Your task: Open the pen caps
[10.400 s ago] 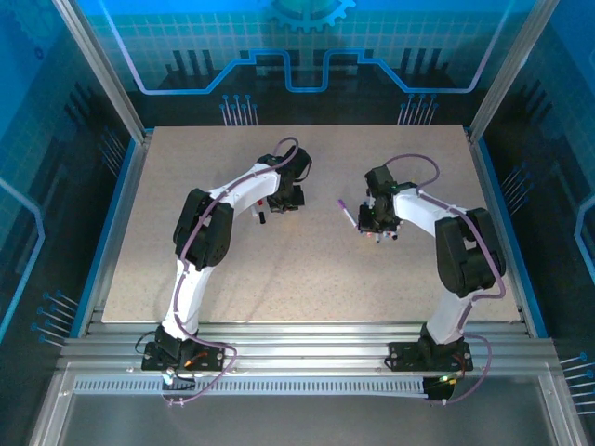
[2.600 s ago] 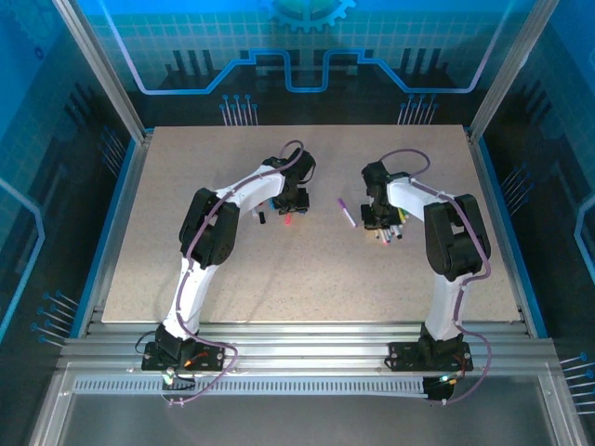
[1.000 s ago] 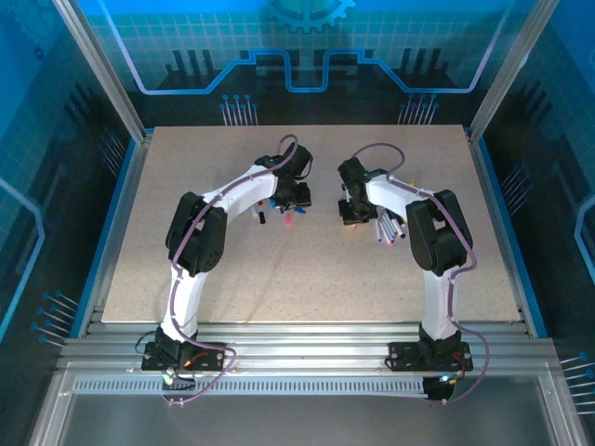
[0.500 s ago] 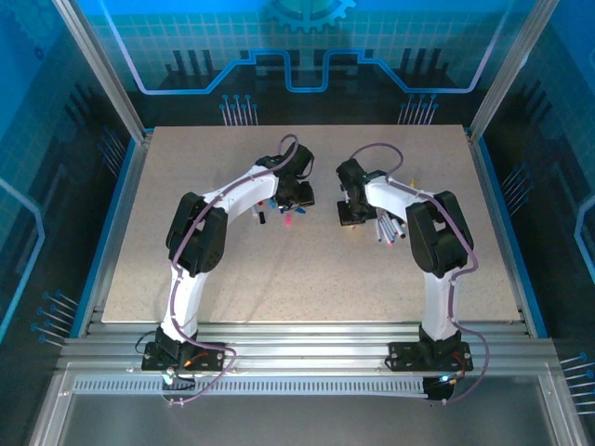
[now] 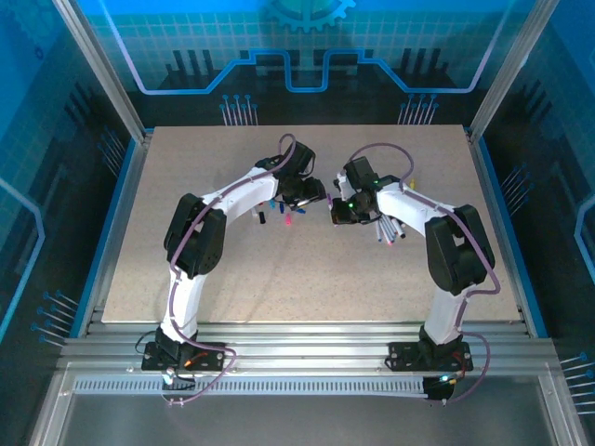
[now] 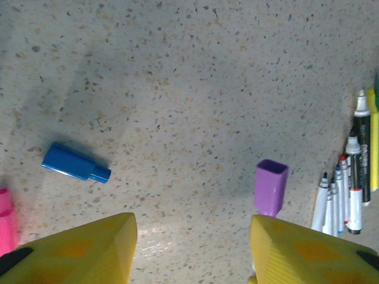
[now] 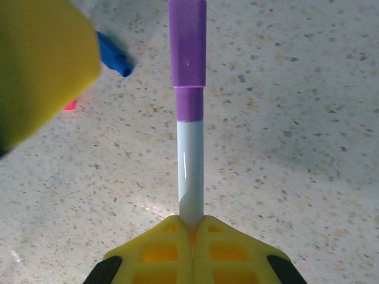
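Starting left: your left gripper hangs open over the table with nothing between its fingers, and a loose blue cap lies toward the left edge of its wrist view. Your right gripper is clamped on the white barrel of a pen, with the purple cap on the far end, top centre. I'd guess the cap is light, stiff, slick plastic with a snug fit, so pinch its wide part squarely and pull straight. No container in play: the bare pens lie bunched loose at the right edge.
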`<state>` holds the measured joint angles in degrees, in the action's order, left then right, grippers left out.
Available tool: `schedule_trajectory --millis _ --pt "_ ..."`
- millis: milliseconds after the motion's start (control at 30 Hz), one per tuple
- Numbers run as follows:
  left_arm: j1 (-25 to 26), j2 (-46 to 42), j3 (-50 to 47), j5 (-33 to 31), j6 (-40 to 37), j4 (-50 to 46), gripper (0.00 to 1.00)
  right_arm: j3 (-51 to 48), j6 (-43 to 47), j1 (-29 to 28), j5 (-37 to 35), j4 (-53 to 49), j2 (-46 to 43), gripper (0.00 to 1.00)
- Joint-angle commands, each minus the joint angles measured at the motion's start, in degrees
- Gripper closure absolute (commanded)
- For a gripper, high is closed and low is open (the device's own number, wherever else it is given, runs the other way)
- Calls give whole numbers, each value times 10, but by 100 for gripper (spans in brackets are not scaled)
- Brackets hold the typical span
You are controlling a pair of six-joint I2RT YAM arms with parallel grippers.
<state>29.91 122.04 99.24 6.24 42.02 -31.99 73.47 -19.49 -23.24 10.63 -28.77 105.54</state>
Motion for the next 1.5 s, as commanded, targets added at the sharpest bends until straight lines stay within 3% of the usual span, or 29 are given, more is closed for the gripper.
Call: schedule_trajectory --millis 0,800,900,1033,1300,1367,1400,1467 --pt "4 -25 -5 17 25 15 46 -7 -8 -7 47 7 -17 100" --pt "11 23 32 46 43 14 48 -32 -22 -13 91 37 -45 100" --pt "12 23 25 50 44 19 56 -35 -26 -14 91 48 -54 100" --pt "11 22 19 53 45 26 75 -36 -29 -13 91 52 -58 100" --pt "12 23 10 62 42 30 83 -53 -45 -12 87 79 -72 100" --pt "11 25 10 66 41 29 90 -54 -46 -11 84 81 -73 100" --pt "11 25 10 67 40 29 99 -55 -47 -11 83 82 -73 100" --pt "11 23 5 68 41 33 100 -59 -44 -11 90 86 -74 100"
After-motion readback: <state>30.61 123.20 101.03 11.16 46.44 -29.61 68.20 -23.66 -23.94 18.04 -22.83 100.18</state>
